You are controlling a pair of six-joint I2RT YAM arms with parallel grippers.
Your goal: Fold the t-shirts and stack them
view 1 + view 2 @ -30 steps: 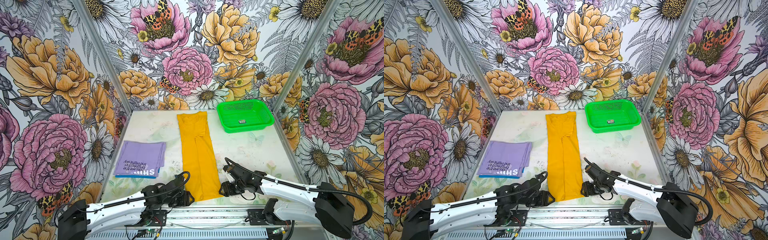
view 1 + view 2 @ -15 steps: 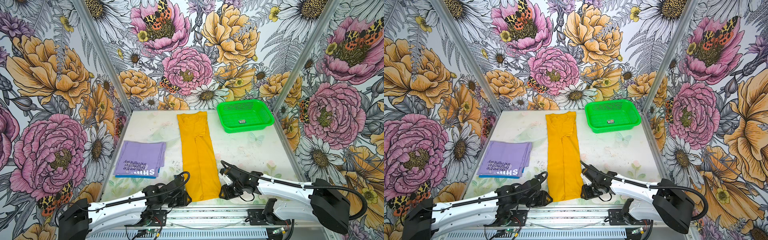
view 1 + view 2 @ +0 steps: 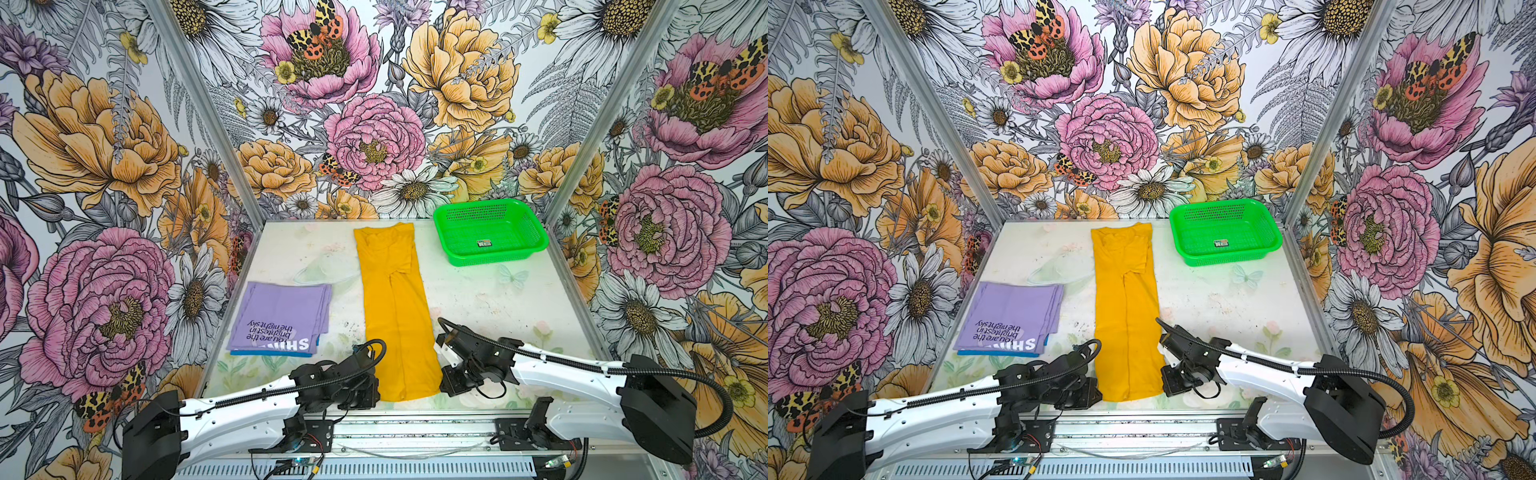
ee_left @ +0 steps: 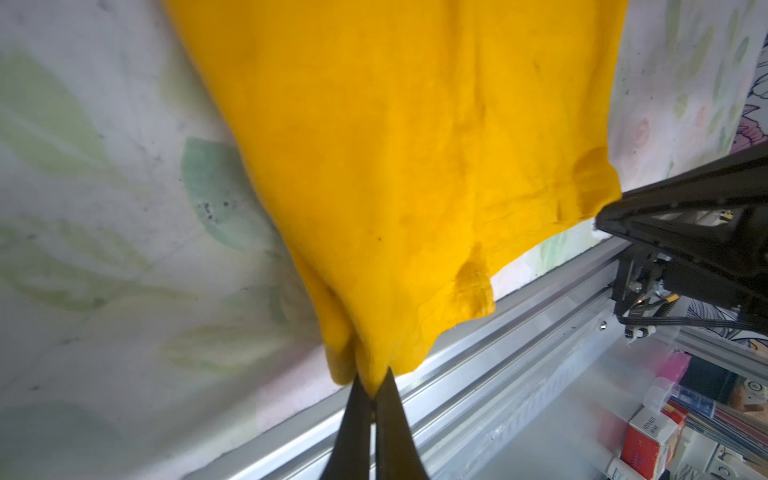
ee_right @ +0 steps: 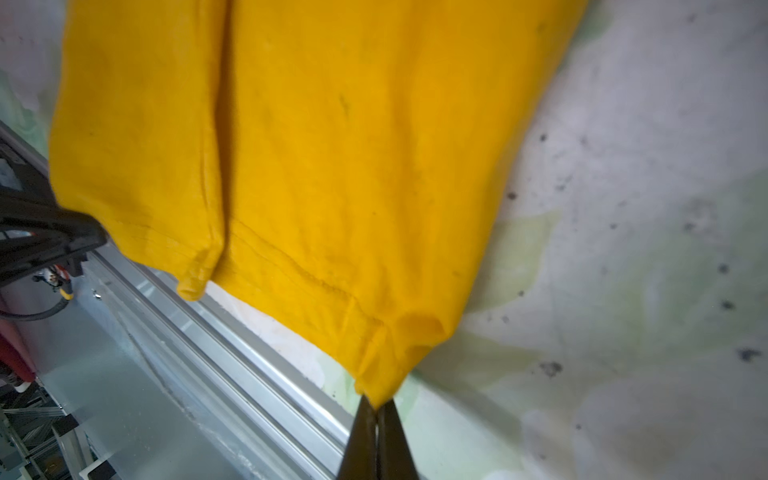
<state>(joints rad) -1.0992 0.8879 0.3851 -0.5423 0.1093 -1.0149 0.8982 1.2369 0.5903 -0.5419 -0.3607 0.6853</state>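
Observation:
The mustard-yellow t-shirt (image 3: 395, 316) (image 3: 1127, 316) lies folded into a long narrow strip down the middle of the table, collar at the far end. My left gripper (image 3: 376, 392) (image 4: 372, 384) is shut on the hem's near left corner. At the hem's near right corner my right gripper (image 3: 442, 384) (image 5: 376, 405) is shut too, with yellow cloth pinched between its tips. A folded lavender t-shirt (image 3: 282, 316) (image 3: 1011, 316) with printed text rests at the left, on top of a blue t-shirt (image 3: 249, 353) whose near edge peeks out.
A green mesh basket (image 3: 490, 259) (image 3: 1225, 259) stands at the back right corner. The metal front rail (image 4: 519, 332) runs just on the near side of the hem. Flowered walls close in the table on three sides.
Both grippers have gone from open to shut on the yellow shirt's hem corners. The right gripper has slid a little inward to the hem corner.

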